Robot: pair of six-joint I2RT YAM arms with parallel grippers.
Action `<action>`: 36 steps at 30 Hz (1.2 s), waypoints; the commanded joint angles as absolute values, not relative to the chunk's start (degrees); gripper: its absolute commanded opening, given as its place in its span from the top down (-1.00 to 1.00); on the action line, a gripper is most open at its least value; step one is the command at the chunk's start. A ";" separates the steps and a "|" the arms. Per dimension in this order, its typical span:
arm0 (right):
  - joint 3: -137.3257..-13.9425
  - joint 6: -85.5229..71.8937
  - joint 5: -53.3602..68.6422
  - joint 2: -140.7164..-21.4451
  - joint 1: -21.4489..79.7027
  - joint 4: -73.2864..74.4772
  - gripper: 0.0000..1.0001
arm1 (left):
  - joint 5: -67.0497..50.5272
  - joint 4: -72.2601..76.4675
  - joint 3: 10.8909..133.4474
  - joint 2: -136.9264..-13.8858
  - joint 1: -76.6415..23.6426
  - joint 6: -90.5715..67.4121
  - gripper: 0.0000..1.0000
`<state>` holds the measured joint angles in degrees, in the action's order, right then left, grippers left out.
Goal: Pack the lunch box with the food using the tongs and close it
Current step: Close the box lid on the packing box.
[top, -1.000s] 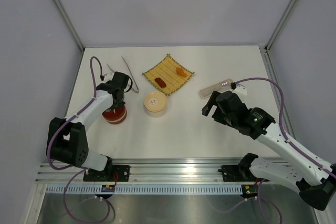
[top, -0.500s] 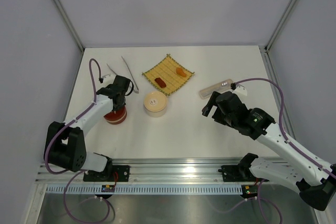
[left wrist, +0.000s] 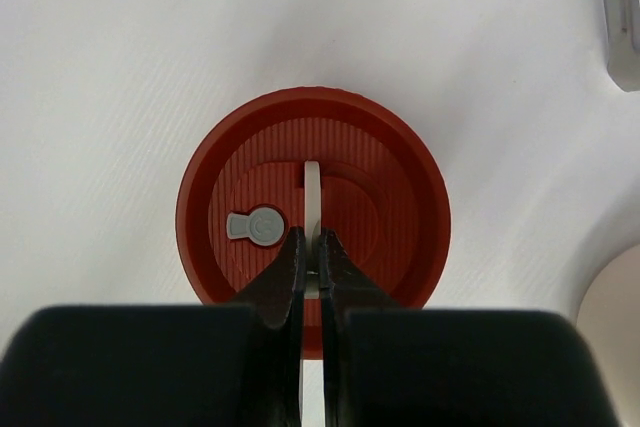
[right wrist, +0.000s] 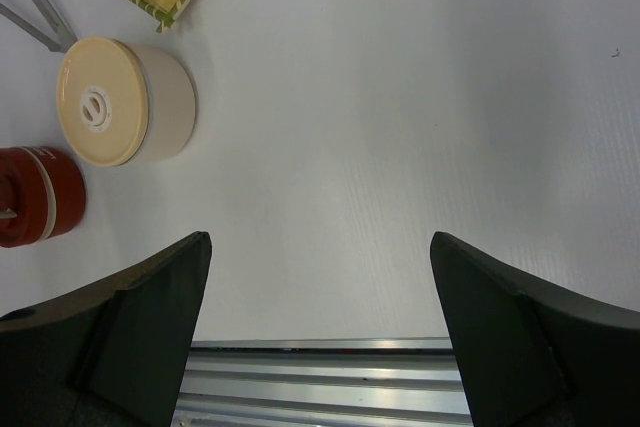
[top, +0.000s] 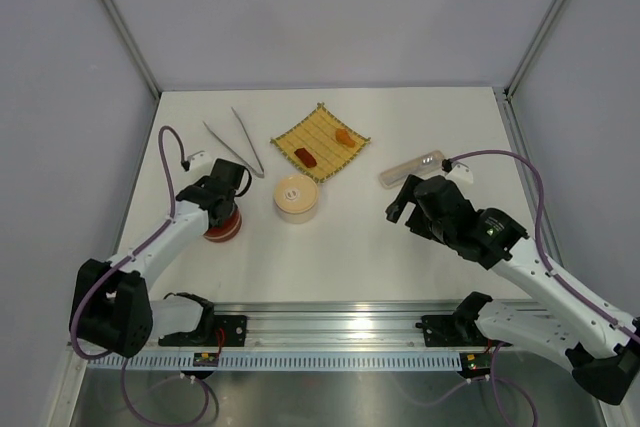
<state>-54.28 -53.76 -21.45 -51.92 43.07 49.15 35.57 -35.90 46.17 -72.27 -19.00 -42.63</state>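
The lunch box (top: 297, 197) stands mid-table with its cream lid on; the right wrist view shows the lunch box (right wrist: 120, 102) at upper left. Two pieces of food lie on the woven yellow mat (top: 322, 142): a red one (top: 306, 155) and an orange one (top: 344, 136). The tongs (top: 235, 142) lie left of the mat, untouched. My left gripper (left wrist: 311, 242) is shut on the thin white handle of the red lid (left wrist: 370, 217), which sits on the red-brown tin (top: 222, 225). My right gripper (right wrist: 320, 237) hangs open over bare table, right of the lunch box, holding nothing.
A translucent oblong case (top: 410, 167) lies just beyond the right gripper (top: 398, 209). A tongs tip (left wrist: 620, 17) shows at the top right of the left wrist view, and the lunch box rim (left wrist: 615, 297) at its lower right. The metal rail (right wrist: 330, 387) runs along the near edge.
My left arm has drawn back toward the near side, its wrist now straight over the red lid, and the red-brown tin has shifted slightly nearer. The right arm has not moved.
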 commanded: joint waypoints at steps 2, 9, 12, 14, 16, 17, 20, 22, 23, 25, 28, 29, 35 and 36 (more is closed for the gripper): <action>-53.96 -54.14 -22.24 -50.71 43.15 48.78 -0.98 | 39.81 -31.73 44.74 -66.63 -19.42 -44.21 1.00; -53.61 -54.49 -21.97 -50.01 43.15 48.78 -0.98 | 39.12 -32.52 44.82 -67.49 -19.51 -44.47 1.00; -53.61 -54.58 -22.06 -49.92 43.15 49.04 -0.98 | 38.32 -32.70 45.09 -69.69 -19.51 -45.00 1.00; -53.44 -54.58 -22.24 -49.75 43.24 49.13 -0.98 | 38.06 -32.61 45.09 -71.01 -19.60 -45.17 1.00; -53.26 -54.67 -22.32 -49.75 43.15 49.13 -0.98 | 37.53 -32.08 44.83 -72.06 -19.60 -45.70 1.00; -53.17 -54.58 -22.15 -49.83 43.07 49.13 -0.98 | 37.27 -31.82 44.39 -73.03 -19.60 -45.96 1.00; -53.26 -54.58 -21.97 -50.10 43.15 49.13 -0.98 | 35.95 -31.81 43.86 -74.26 -19.51 -46.84 0.81; -53.44 -54.41 -21.97 -50.10 43.15 49.13 -0.98 | 35.60 -32.69 44.03 -73.92 -19.60 -47.11 0.48; -53.44 -54.32 -22.15 -50.10 43.15 49.22 -0.98 | 35.60 -32.87 44.12 -73.31 -19.60 -46.94 0.22; -53.44 -54.32 -22.32 -49.92 43.15 49.22 -0.98 | 36.03 -33.74 44.65 -70.85 -19.51 -46.32 -0.02; -53.44 -54.23 -22.06 -50.01 43.15 49.04 -0.98 | 36.91 -36.46 46.75 -67.95 -19.60 -45.97 -0.18; -53.44 -54.23 -22.15 -50.18 43.15 49.04 -0.98 | 37.35 -37.08 47.19 -67.16 -19.60 -45.97 -0.30; -53.44 -54.14 -21.53 -50.71 43.15 48.34 -0.98 | 38.58 -39.72 50.01 -62.84 -19.51 -45.35 -0.52; -53.52 -54.05 -21.62 -50.71 43.15 48.34 -0.98 | 38.58 -39.73 50.36 -62.75 -19.51 -45.09 -0.53</action>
